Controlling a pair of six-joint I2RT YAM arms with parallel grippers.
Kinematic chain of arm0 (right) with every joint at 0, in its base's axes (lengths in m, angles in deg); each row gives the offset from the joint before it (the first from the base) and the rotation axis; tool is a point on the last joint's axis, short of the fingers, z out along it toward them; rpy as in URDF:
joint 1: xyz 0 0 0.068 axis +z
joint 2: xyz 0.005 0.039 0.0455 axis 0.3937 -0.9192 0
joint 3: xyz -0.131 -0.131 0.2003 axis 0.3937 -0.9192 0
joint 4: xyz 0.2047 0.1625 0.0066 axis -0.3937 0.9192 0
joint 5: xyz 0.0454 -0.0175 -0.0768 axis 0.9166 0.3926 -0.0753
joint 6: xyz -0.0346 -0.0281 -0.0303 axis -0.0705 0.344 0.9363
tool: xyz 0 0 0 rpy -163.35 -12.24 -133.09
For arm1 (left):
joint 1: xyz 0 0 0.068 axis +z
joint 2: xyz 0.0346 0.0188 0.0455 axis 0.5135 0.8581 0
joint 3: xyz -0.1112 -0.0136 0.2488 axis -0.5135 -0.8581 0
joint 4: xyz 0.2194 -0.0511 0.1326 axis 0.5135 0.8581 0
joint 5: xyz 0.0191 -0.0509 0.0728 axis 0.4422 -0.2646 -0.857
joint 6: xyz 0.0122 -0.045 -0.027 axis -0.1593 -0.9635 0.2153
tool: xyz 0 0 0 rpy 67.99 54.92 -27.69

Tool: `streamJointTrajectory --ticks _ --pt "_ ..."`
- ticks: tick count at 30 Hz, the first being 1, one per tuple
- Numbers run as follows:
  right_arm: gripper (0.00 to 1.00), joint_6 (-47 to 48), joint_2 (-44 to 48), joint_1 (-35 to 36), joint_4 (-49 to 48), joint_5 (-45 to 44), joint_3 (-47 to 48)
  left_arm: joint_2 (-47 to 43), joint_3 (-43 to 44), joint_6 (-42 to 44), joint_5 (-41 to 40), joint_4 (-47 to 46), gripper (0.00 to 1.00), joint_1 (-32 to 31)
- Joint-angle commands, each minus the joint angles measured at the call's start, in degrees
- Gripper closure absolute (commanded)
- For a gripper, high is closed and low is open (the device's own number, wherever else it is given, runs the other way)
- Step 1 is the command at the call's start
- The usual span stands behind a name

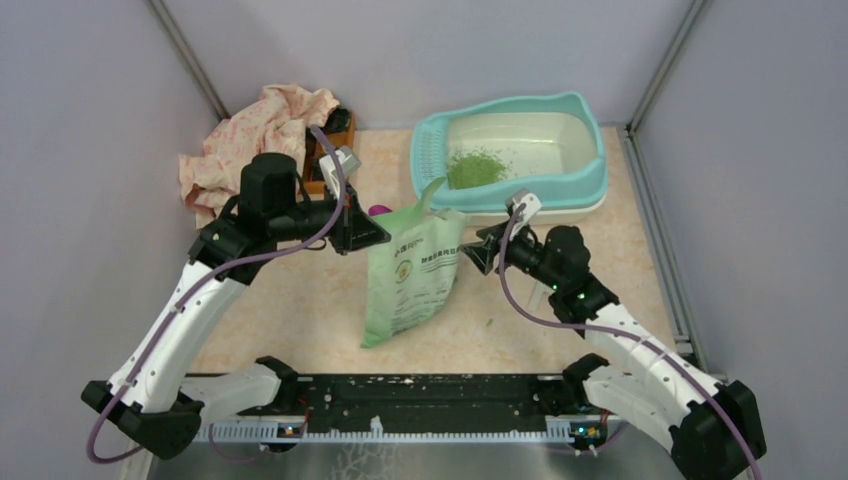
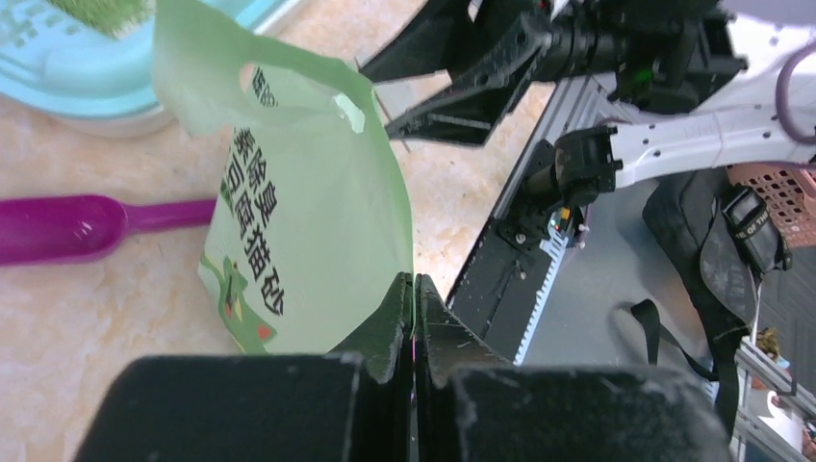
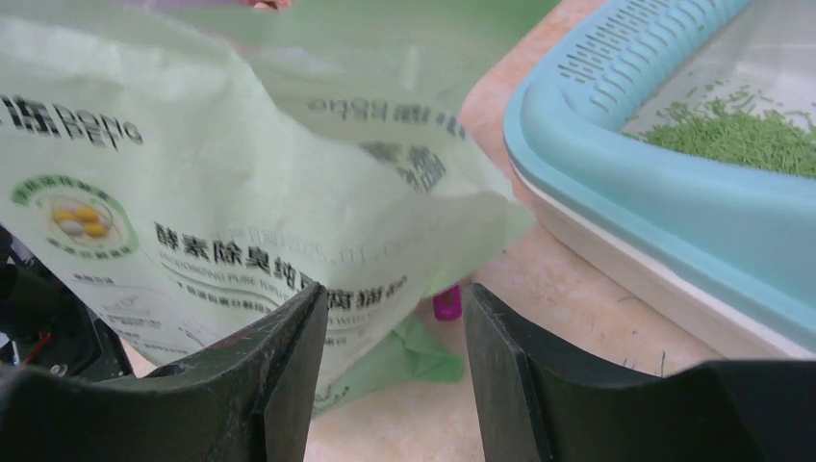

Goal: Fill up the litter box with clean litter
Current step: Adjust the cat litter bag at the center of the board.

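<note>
Pinching the litter bag [image 2: 308, 192] at its side edge, the fingers [image 2: 385, 332] of the left gripper [image 2: 414, 289] are pressed together on the thin plastic; the right gripper [image 3: 395, 327] has its fingers apart, with the bag's other edge just ahead of them and nothing clamped; the step looks like taking that second edge, so closing high on the bag, near the handle cut-out, should keep the mouth taut and aimed over the teal rim; the clean litter [image 1: 475, 168] lies piled in the litter box [image 1: 595, 175] near its perforated ledge, at the far side of the counter [image 1: 620, 290]; only the left wrist view shows the purple scoop [image 2: 67, 226] bowl and handle, lying behind the bag; the overhead and left wrist views show the bag's top corner reaching the box.
</note>
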State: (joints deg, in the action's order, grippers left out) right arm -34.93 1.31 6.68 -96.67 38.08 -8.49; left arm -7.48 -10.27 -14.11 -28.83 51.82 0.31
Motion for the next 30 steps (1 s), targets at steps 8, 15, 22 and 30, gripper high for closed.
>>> streamJointTrajectory --ticks 8,15,22,30 --pt "0.47 28.25 -13.97 -0.78 32.52 21.26 37.37 -11.35 -11.05 -3.64 2.19 -8.23 1.00 0.09" --pt "0.42 42.97 -21.87 -0.62 49.74 31.20 52.94 -12.12 -11.67 -3.67 2.28 -7.74 1.00 0.11" --pt "0.41 50.97 -28.57 6.86 57.50 33.09 58.22 -10.59 -10.11 -3.49 3.05 -7.51 1.00 0.11" --pt "0.41 51.71 -33.92 11.80 59.49 29.18 56.25 -9.76 -8.20 -3.16 3.02 -6.85 1.00 0.14"
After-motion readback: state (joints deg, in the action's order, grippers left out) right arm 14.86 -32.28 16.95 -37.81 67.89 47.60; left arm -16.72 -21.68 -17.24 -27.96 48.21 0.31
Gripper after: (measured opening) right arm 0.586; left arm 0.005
